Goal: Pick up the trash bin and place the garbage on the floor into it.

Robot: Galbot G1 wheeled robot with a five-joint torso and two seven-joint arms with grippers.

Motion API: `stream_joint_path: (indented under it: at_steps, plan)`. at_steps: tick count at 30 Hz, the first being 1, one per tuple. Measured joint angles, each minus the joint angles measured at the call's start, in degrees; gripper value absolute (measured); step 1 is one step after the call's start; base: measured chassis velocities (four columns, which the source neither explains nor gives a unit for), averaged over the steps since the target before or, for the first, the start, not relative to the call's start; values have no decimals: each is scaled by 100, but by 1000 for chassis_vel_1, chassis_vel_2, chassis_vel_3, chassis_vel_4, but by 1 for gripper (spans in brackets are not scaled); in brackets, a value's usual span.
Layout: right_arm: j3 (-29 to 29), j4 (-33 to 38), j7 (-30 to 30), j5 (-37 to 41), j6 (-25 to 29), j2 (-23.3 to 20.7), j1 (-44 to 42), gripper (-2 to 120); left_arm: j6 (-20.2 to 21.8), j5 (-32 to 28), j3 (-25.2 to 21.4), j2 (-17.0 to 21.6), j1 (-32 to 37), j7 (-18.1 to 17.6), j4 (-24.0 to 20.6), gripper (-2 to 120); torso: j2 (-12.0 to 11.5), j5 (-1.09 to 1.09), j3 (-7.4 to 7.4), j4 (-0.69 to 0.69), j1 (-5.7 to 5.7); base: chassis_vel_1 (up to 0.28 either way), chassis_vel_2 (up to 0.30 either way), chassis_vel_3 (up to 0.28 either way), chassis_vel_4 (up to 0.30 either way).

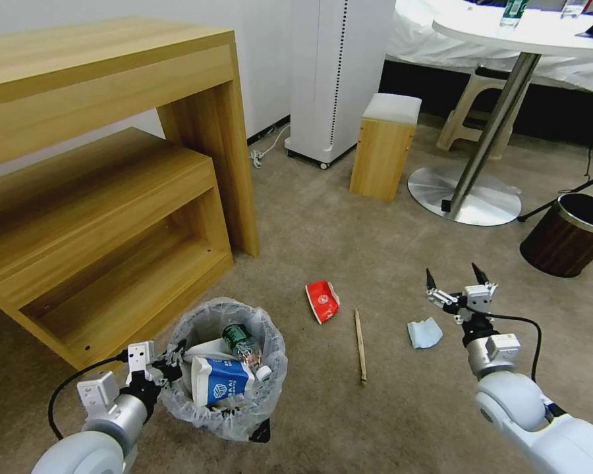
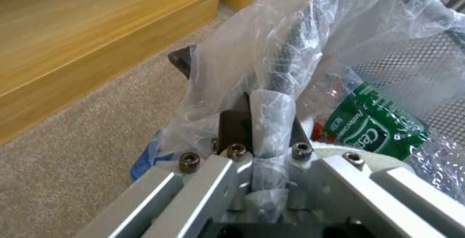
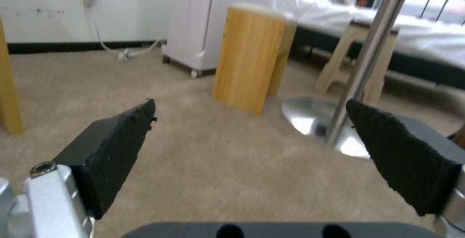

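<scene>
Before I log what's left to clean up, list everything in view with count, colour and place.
trash bin: 1, black with whitish bag liner, carpet by the shelf unit, holding a blue-white carton and green-label bottle
red wrapper: 1, red, on the floor ahead of the bin
wooden stick: 1, tan, beside the wrapper
mask: 1, pale blue, below the right gripper
shelf unit: 1, light wood, left
stool: 1, wood with white top, centre back
round table: 1, white, steel base, right back
brown bin: 1, dark brown, far right
left gripper: shut on the bin's rim
right gripper: open, above the floor
</scene>
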Motion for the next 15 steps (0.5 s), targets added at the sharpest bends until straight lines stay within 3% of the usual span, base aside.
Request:
stream_joint_path:
  at_steps: [3,6,7,10,15]
  plan:
    - [-148,-58,-29,300,-76,8,99,100,-9,21,-1,-31,1,6,15,0,0,1,0,0,0,0,0,0,0]
    - [-553,-90,-96,1359,-304,15,289,100,-31,78,30,-118,-2,21,74,0,0,0,0,0,0,0,0,0,0]
    - [-553,-90,-96,1359,-304,15,289,100,-31,78,30,-118,-2,21,74,0,0,0,0,0,0,0,0,0,0]
    - [-1259,-357,38,2221,-617,112,686,100,-69,162,60,-231,-11,59,165,0,0,-1,0,0,0,0,0,0,0]
    - [-1750,-537,355,2631,-1113,255,1011,100,-88,220,62,-305,-12,69,218,0,0,-2,0,1,0,0,0,0,0]
